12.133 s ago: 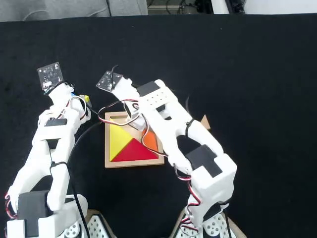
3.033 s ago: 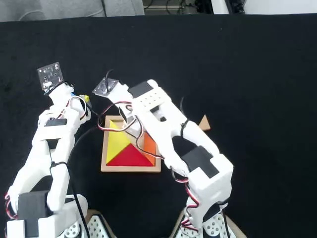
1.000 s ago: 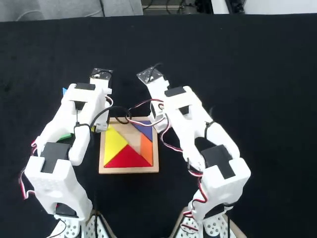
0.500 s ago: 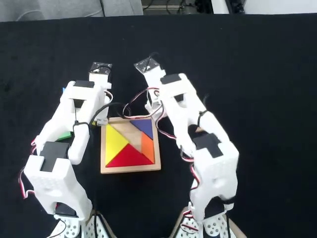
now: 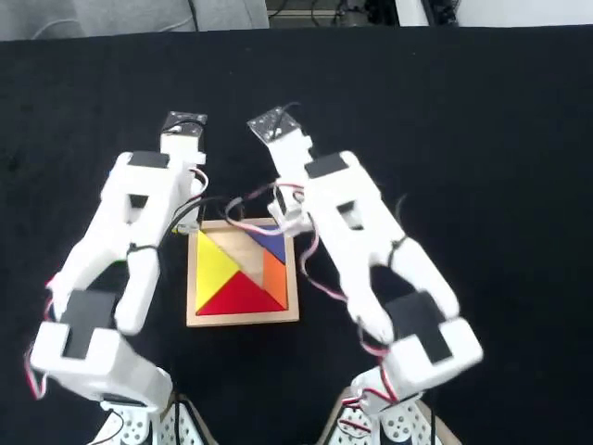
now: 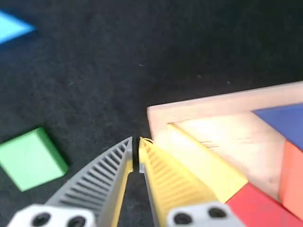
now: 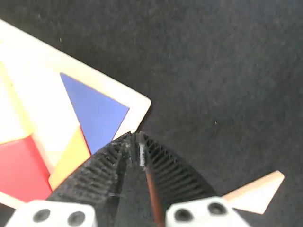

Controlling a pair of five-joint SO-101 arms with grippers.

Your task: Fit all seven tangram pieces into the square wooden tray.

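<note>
The square wooden tray (image 5: 241, 318) lies between the two arms and holds a yellow triangle (image 5: 213, 264), a red triangle (image 5: 243, 295), a blue triangle (image 5: 269, 243) and an orange piece (image 5: 274, 272). Bare wood shows at its far middle. My left gripper (image 6: 136, 143) is shut, tips just outside the tray's corner (image 6: 158, 113). My right gripper (image 7: 135, 139) is shut against the tray's other far corner (image 7: 142, 105), beside the blue triangle (image 7: 97, 113). A green block (image 6: 31, 158) and a light blue triangle (image 6: 12, 29) lie on the cloth, and a tan triangle (image 7: 255, 193) lies off the tray.
Black cloth (image 5: 482, 139) covers the table. The two arms flank the tray, with their wires draped over its far edge. Open cloth spreads to the far side and the right.
Over the last second both arms have shifted slightly and the tray has nudged a little; the grippers stay at its far corners. Earlier, the blue triangle was hidden under my right arm.
</note>
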